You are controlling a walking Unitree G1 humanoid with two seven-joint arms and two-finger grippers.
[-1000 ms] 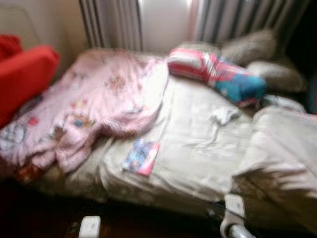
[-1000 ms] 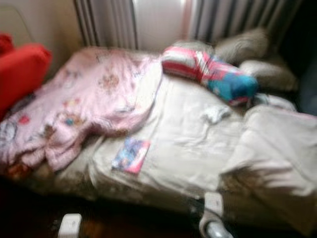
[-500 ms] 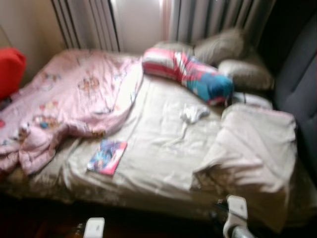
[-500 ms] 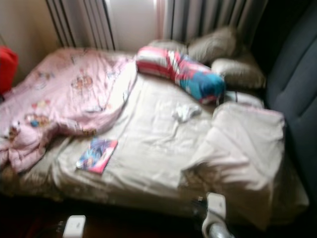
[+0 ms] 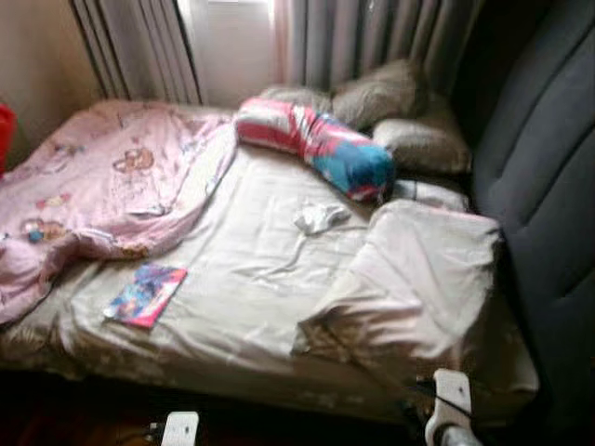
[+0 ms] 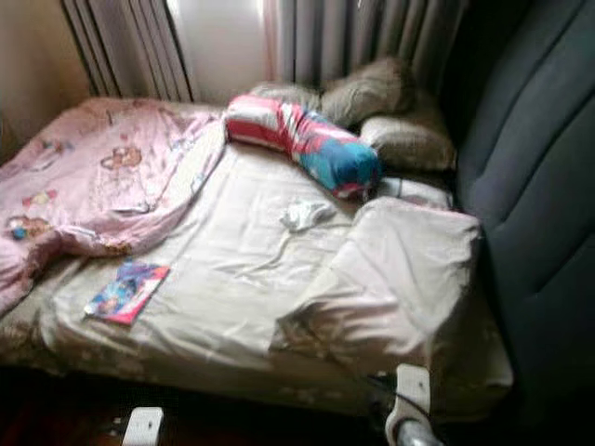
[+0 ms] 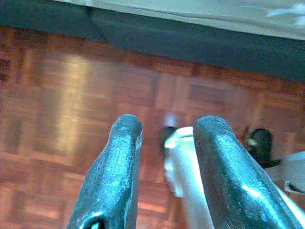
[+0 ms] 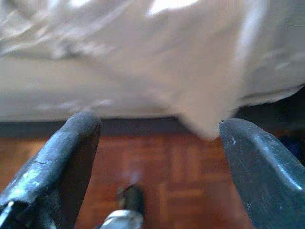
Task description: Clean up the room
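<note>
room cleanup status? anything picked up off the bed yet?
Done: nothing visibly tidied. The book and small white cloth lie loose on the bed, the pink blanket is bunched on one side and the beige duvet is crumpled. In hand: nothing; the left gripper and right gripper are open and empty, low over the wooden floor. Left: everything.

A bedroom in a home is shown: an unmade bed [image 5: 251, 279] is spread with a pink quilt [image 5: 93, 195], pillows [image 5: 381, 93] are heaped against grey curtains [image 5: 372, 37], and wooden parquet floor [image 7: 71, 95] is seen beneath.
</note>
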